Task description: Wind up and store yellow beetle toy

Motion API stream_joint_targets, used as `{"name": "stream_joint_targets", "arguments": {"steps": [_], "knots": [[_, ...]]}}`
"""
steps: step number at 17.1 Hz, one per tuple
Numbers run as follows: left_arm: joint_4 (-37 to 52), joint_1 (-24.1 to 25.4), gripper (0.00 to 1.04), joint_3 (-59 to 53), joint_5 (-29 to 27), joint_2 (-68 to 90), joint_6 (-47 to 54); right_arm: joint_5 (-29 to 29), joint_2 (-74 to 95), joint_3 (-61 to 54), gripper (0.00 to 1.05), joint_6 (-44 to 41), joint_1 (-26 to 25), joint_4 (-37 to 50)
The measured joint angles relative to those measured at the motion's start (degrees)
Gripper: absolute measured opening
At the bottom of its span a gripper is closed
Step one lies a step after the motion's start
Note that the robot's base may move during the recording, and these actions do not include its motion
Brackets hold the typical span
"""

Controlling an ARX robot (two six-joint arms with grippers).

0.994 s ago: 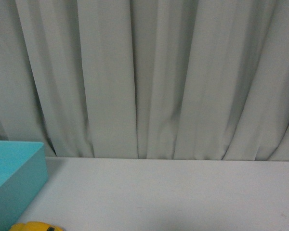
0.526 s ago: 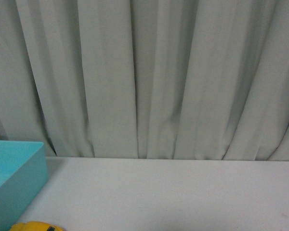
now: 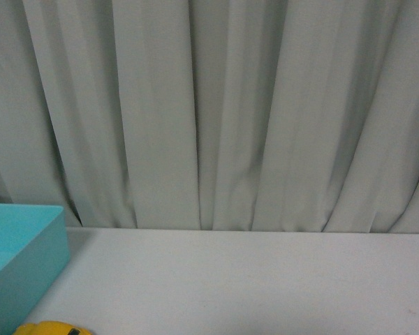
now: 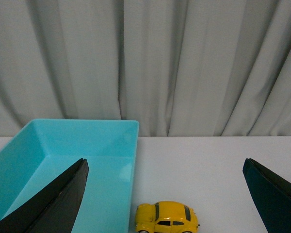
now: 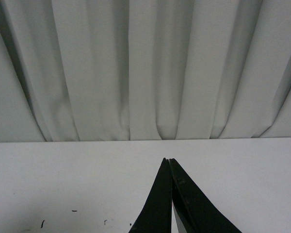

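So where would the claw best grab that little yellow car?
Probably across its two door sides, from above. The yellow beetle toy stands upright on its wheels, and its roof, nose and tail are rounded and could slip, while the flanks look flatter. One end sits close to the turquoise box, leaving little room for a finger there. The open left claw faces it.

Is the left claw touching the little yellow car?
Apart. In the left wrist view the left gripper is open, its fingers flanking the yellow beetle toy with clear gaps.
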Motion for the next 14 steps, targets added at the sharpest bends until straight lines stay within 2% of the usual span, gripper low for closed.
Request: {"name": "stream_joint_targets", "arguments": {"steps": [1,2,6,7,14], "knots": [[0.0,0.0,0.98,0.0,0.0,0.0,0.0,0.0,-0.8,0.0,0.02,0.0,0.0,-0.8],[0.0,0.0,0.98,0.0,0.0,0.0,0.0,-0.2,-6.1,0.0,0.02,0.0,0.0,-9.2],[0.0,0.0,0.98,0.0,0.0,0.0,0.0,0.0,-10.2,0.0,0.02,0.0,0.0,-10.6],[0.0,0.0,0.98,0.0,0.0,0.0,0.0,0.0,-10.2,0.0,0.10,0.0,0.0,-10.6],[0.0,0.0,0.98,0.0,0.0,0.0,0.0,0.0,-10.2,0.0,0.95,0.0,0.0,-10.6]]}}
